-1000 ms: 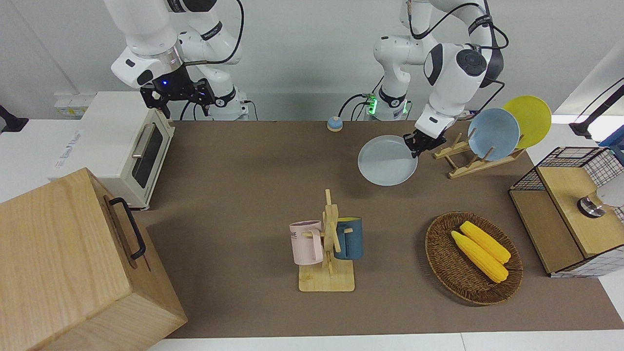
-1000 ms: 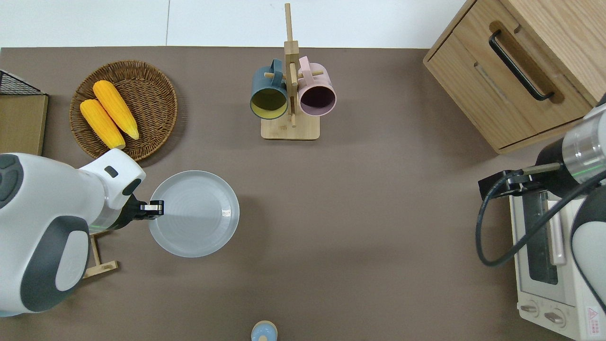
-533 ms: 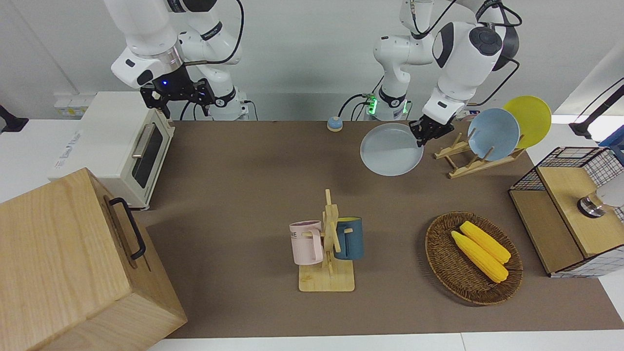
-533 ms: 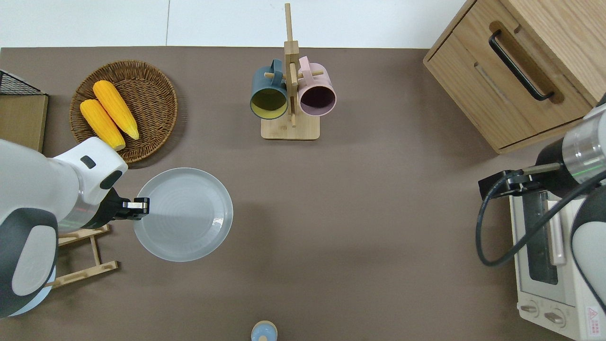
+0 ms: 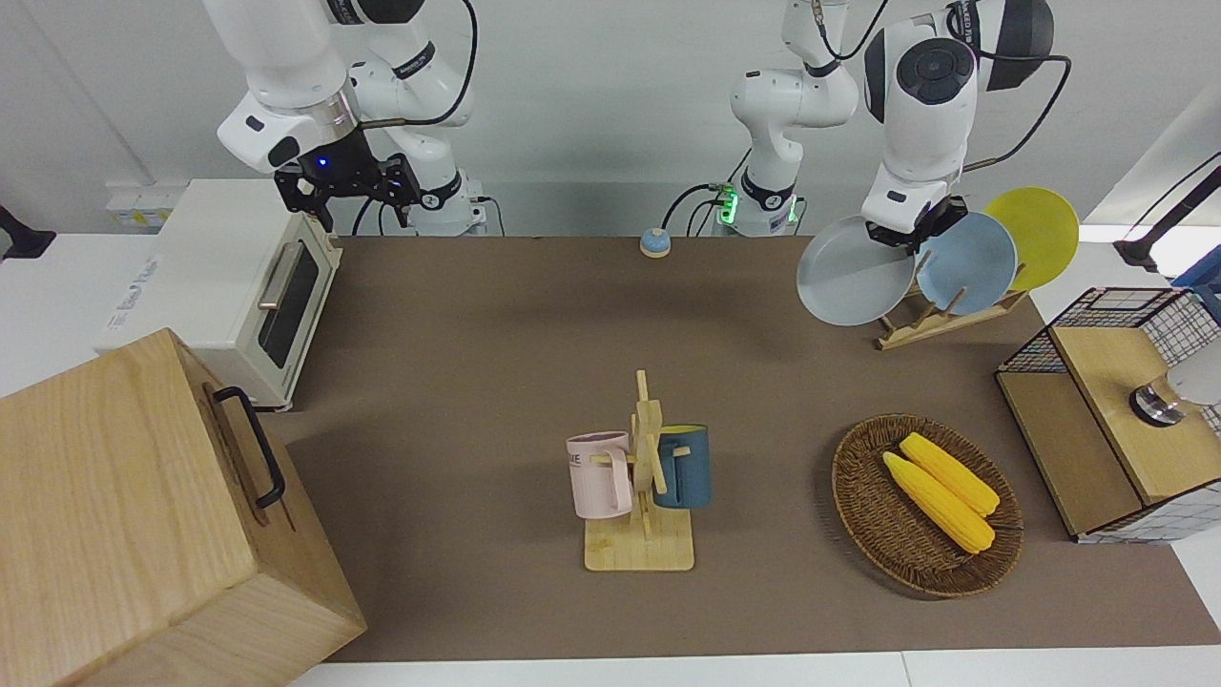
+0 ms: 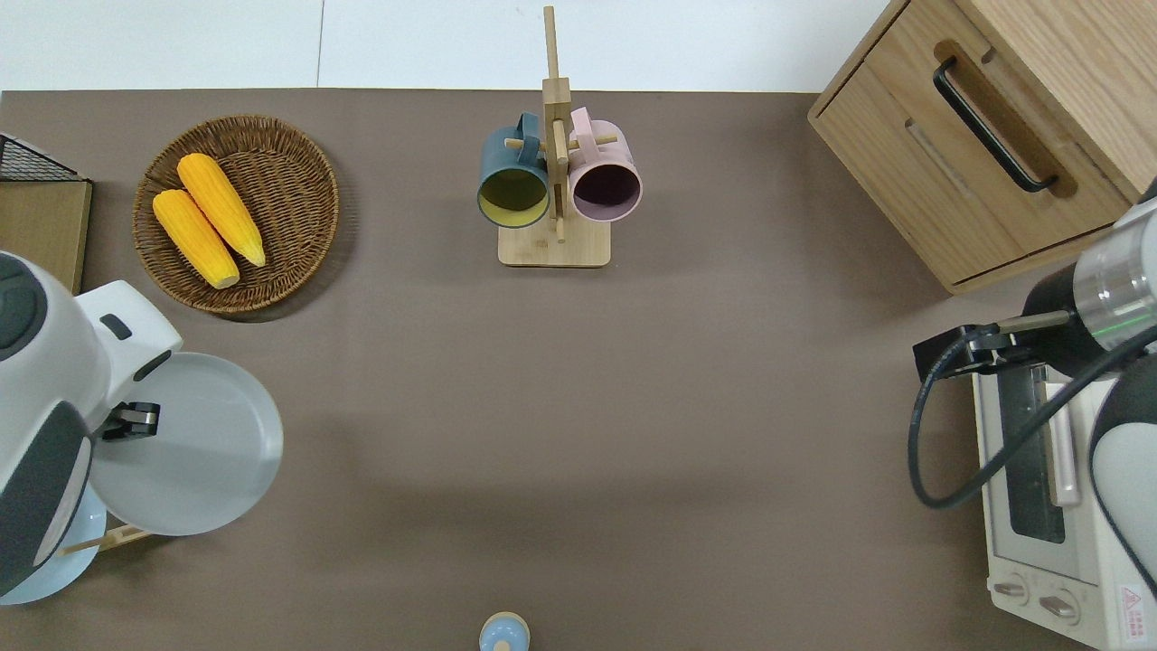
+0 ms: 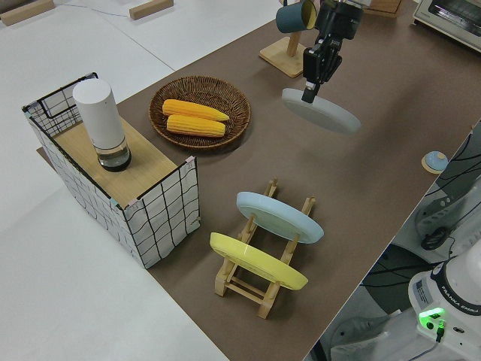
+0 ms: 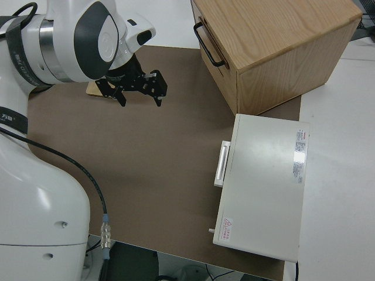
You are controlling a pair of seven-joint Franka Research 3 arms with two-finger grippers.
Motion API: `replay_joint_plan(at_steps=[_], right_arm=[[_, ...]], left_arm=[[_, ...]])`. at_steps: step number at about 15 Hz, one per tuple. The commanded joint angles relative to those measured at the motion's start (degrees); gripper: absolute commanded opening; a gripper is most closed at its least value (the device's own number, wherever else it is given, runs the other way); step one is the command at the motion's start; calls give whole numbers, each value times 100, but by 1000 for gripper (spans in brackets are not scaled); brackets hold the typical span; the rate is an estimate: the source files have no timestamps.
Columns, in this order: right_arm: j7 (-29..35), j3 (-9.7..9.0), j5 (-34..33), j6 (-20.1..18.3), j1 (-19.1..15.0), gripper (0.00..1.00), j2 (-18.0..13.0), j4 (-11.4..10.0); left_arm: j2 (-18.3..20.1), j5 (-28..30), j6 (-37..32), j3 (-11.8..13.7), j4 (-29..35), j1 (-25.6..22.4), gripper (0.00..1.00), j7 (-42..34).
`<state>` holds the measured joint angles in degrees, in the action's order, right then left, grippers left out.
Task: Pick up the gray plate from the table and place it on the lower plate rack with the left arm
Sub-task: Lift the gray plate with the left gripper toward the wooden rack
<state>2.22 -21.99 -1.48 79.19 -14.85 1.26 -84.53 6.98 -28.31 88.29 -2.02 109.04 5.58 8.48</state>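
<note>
While my left gripper [image 5: 906, 235] pinches the rim of the gray plate [image 5: 855, 272], I see the plate held in the air, tilted, at the right of the front view, over the lower plate rack [image 5: 940, 318] and clear of the table [image 5: 496, 343]. The rack holds two dishes: a light blue plate [image 5: 973, 262] and a yellow plate [image 5: 1040, 224], both leaning in its pegs. Lower right in that view, a wicker basket [image 5: 882, 534] carries two ears of corn [image 5: 940, 489]. At bottom centre a wooden mug stand [image 5: 641, 515] hangs a pink mug [image 5: 599, 474] and a dark blue mug [image 5: 685, 466]. At the right edge a wire crate [image 7: 161, 218] has a wooden top with a white cylinder [image 7: 101, 124] standing on it. In the overhead view the plate and my arm cover nearly the whole rack at lower left, leaving only a sliver of wood and blue. The toaster oven [image 5: 229, 286] and wooden cabinet [image 5: 143, 515] are cut off at the frame edges. My right gripper [image 8: 137, 88] is parked with its fingers spread.
</note>
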Motion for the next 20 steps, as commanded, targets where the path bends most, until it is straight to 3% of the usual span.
replay_joint_plan(at_steps=[1, 6, 13, 20], right_arm=[[68, -121, -37, -62, -132, 983, -12, 41], [68, -121, -37, -62, -132, 983, -12, 41], [68, -113, -37, -62, -132, 983, -12, 33], [68, -121, -37, -62, -132, 983, -12, 33]], left_arm=[[-187, -946, -399, -9, -155, 5, 0, 40], [-329, -1747, -830, -53, -155, 57, 0, 75], [-478, -2214, -1156, -70, -50, 92, 0, 470], [-566, -2390, -1025, -105, 618, 110, 0, 1191]])
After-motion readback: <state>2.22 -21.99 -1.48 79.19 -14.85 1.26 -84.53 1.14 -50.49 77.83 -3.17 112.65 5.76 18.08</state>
